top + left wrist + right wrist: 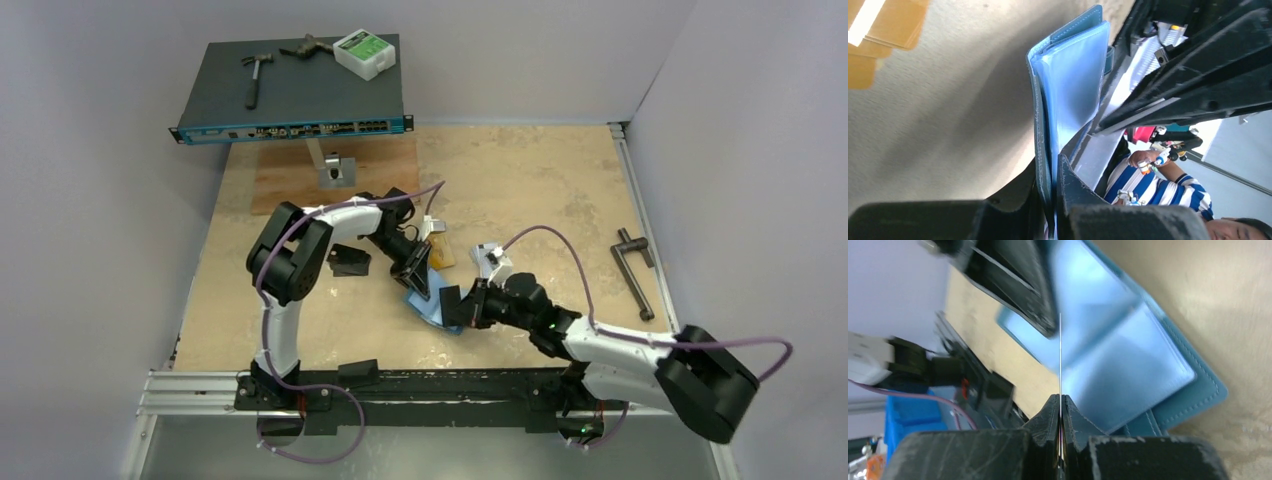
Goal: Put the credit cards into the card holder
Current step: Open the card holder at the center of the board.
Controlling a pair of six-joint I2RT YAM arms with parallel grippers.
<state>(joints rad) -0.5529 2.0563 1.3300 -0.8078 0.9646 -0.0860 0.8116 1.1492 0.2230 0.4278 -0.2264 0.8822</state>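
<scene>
Left gripper (1050,172): card holder (1075,75); right gripper (1060,402): card (1060,355)

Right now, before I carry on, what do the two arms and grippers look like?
The left arm and right arm have white links between bulky black joint housings; a purple cable loops along each. The left gripper and right gripper are matte black with tapering fingers, scuffed grey.

My right gripper (1060,407), at bottom centre, pinches a credit card (1060,355) seen edge-on as an upright line. Behind it, centre right, the teal card holder (1148,375) is held open by my left gripper above the tan table (1228,300).
</scene>
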